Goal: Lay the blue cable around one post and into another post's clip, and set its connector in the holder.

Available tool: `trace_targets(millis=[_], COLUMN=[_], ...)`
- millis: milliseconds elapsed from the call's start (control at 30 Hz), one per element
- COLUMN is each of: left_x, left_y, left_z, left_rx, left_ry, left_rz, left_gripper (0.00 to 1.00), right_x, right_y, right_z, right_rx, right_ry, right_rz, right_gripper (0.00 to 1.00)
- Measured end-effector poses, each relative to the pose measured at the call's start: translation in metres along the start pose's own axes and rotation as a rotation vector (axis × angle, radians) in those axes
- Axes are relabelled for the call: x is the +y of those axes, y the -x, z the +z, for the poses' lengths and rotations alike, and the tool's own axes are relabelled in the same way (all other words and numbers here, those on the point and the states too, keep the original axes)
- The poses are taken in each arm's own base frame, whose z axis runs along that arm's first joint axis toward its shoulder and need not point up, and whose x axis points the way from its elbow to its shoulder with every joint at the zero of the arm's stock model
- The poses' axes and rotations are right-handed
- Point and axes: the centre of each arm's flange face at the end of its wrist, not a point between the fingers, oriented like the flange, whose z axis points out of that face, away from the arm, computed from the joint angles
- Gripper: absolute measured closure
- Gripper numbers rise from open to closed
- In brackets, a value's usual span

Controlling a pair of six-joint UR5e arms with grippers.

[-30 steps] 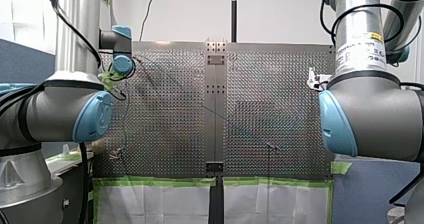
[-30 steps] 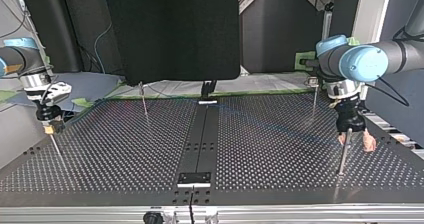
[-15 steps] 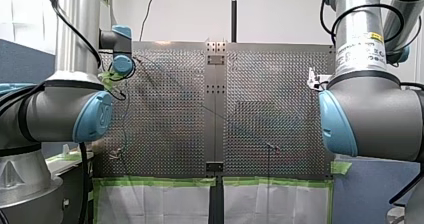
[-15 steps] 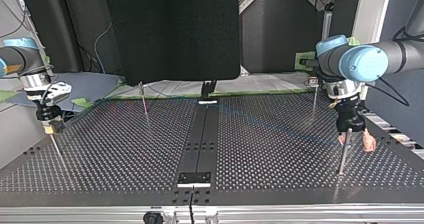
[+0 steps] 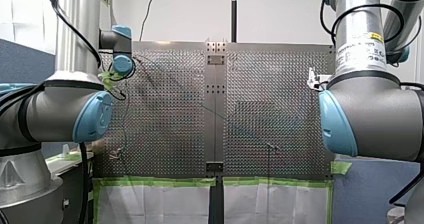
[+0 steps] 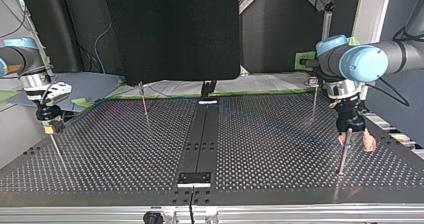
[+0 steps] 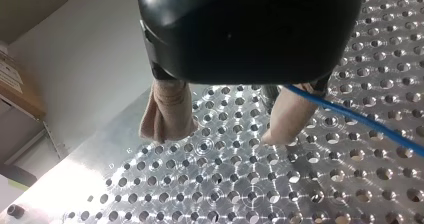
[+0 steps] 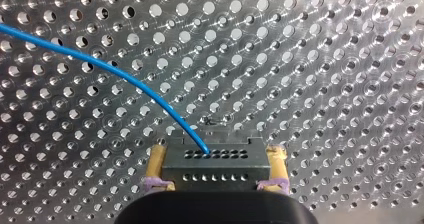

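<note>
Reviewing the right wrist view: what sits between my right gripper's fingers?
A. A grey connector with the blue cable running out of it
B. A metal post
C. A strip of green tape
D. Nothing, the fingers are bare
A: the right gripper has its yellow pads on either side of the grey connector, and the blue cable leads away from it over the perforated table.

1. Gripped between the yellow pads (image 8: 156,165) of the right end effector (image 8: 216,156): a dark connector (image 8: 215,170), pinched at its two sides.
2. Plugged into its row of holes: a blue cable (image 8: 125,75), curving away ahead over the perforated tabletop (image 8: 325,59).
</note>
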Motion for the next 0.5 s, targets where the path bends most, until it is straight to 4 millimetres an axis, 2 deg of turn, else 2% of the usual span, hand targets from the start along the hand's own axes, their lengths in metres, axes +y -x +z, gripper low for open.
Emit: trace_targets(millis=[33,100,133,167,200,233,267,300,333,400,500], left_x=[0.0,0.0,0.0,0.0,0.0,0.0,0.0,0.0,0.0,0.0001,0.0001], left_y=[0.0,0.0,0.0,0.0,0.0,0.0,0.0,0.0,0.0001,0.0001,0.0001], left_z=[0.0,0.0,0.0,0.0,0.0,0.0,0.0,0.0,0.0,0.0,0.0], left_rx=[0.0,0.0,0.0,0.0,0.0,0.0,0.0,0.0,0.0,0.0,0.0], left_ry=[0.0,0.0,0.0,0.0,0.0,0.0,0.0,0.0,0.0,0.0,0.0], left_rz=[0.0,0.0,0.0,0.0,0.0,0.0,0.0,0.0,0.0,0.0,0.0], left_gripper=[0.0,0.0,0.0,0.0,0.0,0.0,0.0,0.0,0.0,0.0,0.0], right_x=[0.0,0.0,0.0,0.0001,0.0001,0.0001,0.0001,0.0001,0.0002,0.0001,0.0], right_y=[0.0,0.0,0.0001,-0.0001,-0.0005,-0.0003,-0.0001,0.0001,0.0003,0.0004,0.0001], right_z=[0.0,0.0001,0.0001,0.0002,0.0003,0.0002,0.0003,0.0003,0.0003,0.0002,0.0002], right_rx=[0.0,0.0,0.0,0.001,0.002,0.001,0.001,0.001,0.001,0.0,0.001], right_ry=[0.0,0.0,0.0,0.0,0.0,0.0,0.0,0.0,0.0,0.0,0.0], right_rz=[0.0,0.0,0.0,0.0,0.0,0.001,0.002,0.003,0.003,0.004,0.005], right_gripper=[0.94,0.74,0.74,0.58,0.47,0.47,0.27,0.18,0.18,0.05,0.05])
